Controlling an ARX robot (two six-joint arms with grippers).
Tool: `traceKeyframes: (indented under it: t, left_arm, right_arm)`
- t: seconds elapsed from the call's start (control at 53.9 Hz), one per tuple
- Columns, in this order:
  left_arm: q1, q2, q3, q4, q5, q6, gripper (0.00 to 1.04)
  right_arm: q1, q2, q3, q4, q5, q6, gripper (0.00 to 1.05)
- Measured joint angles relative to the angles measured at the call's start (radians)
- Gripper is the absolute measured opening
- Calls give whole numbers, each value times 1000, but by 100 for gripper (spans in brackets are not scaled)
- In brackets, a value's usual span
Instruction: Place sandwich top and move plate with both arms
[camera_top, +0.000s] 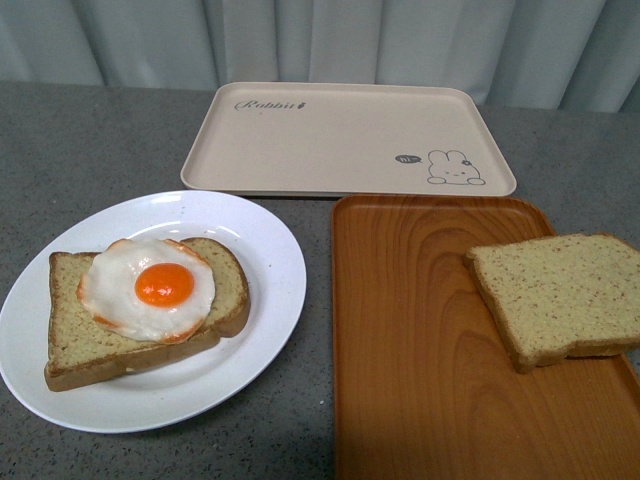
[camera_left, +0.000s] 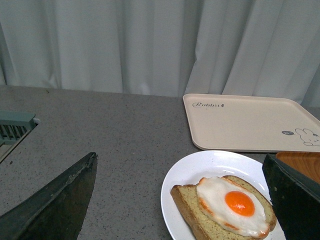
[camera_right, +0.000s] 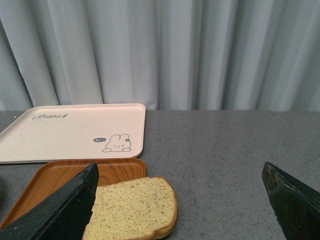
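The sandwich top (camera_top: 560, 295) is laid on a wood-grain tray (camera_top: 420, 350) upon the grey speckled bench (camera_top: 90, 150), backed by pale curtains (camera_top: 330, 40). The left claw (camera_left: 179, 165) and right claw (camera_right: 180, 167) are spread wide, empty.

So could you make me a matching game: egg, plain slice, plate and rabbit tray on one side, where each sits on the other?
1 egg
2 plain slice
3 plate
4 rabbit tray

A on the orange tray
B on the table, left of the orange tray
C farthest back, near the curtain
D on the other slice

Pairs: 1-D, 2-A, 3-B, 4-C
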Motion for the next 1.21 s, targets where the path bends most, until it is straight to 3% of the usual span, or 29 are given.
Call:
traceKeyframes:
  t: [1.206]
  left_arm:
    - [0, 0, 0, 0, 0, 0, 98]
  right_arm:
    - [0, 0, 0, 0, 0, 0, 96]
